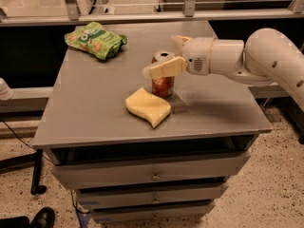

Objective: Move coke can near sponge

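Note:
The red coke can (pixel 163 85) stands upright on the grey table (pixel 90 108), right behind the pale yellow wavy sponge (pixel 148 106) and touching or nearly touching its far edge. My gripper (pixel 161 55) reaches in from the right at the can's top. It is open, with one finger (pixel 164 69) in front of the can's upper part and the other finger (pixel 180 40) behind it. The can rests on the table between them.
A crinkled green snack bag (pixel 96 39) lies at the table's far left corner. The table is a drawer cabinet with drawers (pixel 152 175) below. A rail and glass barrier (pixel 142 13) run behind it. A dark shoe (pixel 42 217) shows on the floor at lower left.

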Motion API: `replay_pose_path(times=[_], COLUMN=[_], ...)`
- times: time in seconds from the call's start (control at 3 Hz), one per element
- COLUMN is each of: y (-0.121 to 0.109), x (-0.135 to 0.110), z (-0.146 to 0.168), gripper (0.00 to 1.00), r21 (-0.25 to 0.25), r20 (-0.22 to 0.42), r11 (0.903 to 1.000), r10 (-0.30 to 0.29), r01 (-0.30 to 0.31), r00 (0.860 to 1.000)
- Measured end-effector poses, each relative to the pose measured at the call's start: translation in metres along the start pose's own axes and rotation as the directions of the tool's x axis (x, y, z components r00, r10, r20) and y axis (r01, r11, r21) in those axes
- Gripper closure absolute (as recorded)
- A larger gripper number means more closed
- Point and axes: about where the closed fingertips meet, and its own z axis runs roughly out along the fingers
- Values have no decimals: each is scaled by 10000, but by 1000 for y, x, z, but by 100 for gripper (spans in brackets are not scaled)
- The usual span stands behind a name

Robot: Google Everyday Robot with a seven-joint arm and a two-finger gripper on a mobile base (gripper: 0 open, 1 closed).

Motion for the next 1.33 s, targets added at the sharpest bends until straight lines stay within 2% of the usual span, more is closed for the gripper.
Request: replay_pose_path(times=[0.33, 0.67, 1.0, 1.33], y=[-12, -37, -58, -61], x=[-9, -27, -51, -63], z=[-8, -40, -90, -96], gripper=[0, 0, 0, 0], r21=[13, 155, 481, 546], r20=[-46, -106, -8, 105], r11=[9995, 9959, 9881, 9854], r10=[-316, -888, -1460, -1619], r01=[316, 889, 1458, 1611], r00=[9995, 9960, 9893, 9867])
